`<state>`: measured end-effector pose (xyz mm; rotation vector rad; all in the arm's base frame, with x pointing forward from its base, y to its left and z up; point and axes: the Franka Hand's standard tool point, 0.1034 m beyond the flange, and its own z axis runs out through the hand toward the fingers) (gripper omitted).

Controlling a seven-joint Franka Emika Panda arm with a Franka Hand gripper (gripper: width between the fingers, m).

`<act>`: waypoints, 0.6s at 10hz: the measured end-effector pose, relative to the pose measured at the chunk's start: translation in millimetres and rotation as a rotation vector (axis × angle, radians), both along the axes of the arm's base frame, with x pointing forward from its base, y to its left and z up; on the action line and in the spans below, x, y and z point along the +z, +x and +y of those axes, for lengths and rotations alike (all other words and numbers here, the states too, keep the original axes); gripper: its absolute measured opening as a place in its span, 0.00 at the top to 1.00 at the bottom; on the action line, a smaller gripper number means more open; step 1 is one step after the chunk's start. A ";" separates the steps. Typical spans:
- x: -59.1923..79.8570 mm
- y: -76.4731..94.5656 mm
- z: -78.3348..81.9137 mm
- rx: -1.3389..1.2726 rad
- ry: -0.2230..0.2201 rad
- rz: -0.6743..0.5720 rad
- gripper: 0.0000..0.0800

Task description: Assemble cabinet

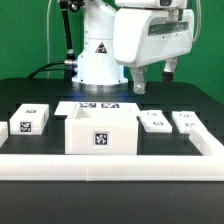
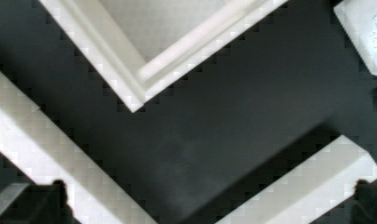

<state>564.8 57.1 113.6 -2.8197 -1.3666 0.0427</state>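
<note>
Counting from the exterior view's left: four small tagged pieces point(image 1: 30, 120) lie loose. One is cut off by the left edge, one is just left of the box, and two lie side by side on the right. There is one cabinet point(image 1: 100, 137), an open-topped white box with a tag on its near face, standing at the near centre. One marker board point(image 1: 98, 104) lies flat just behind it. One border rail point(image 1: 110, 166) runs along the near edge and turns up the right side.

The table point(image 1: 195, 100) is black, and a green wall point(image 1: 25, 40) stands behind it.

The arm point(image 1: 98, 50) rises from its base at the far centre. Its gripper point(image 1: 154, 76) hangs to the right, above the bare table between the box and the border rail's corner, with jaws spread wide and nothing between them. The wrist view shows black table and a white corner point(image 2: 158, 70) that I cannot identify.
</note>
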 end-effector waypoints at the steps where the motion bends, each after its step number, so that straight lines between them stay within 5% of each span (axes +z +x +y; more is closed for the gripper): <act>1: 0.0 0.0 0.0 0.000 0.000 0.000 0.00; 6: 0.0 0.0 0.0 0.000 0.000 0.000 0.00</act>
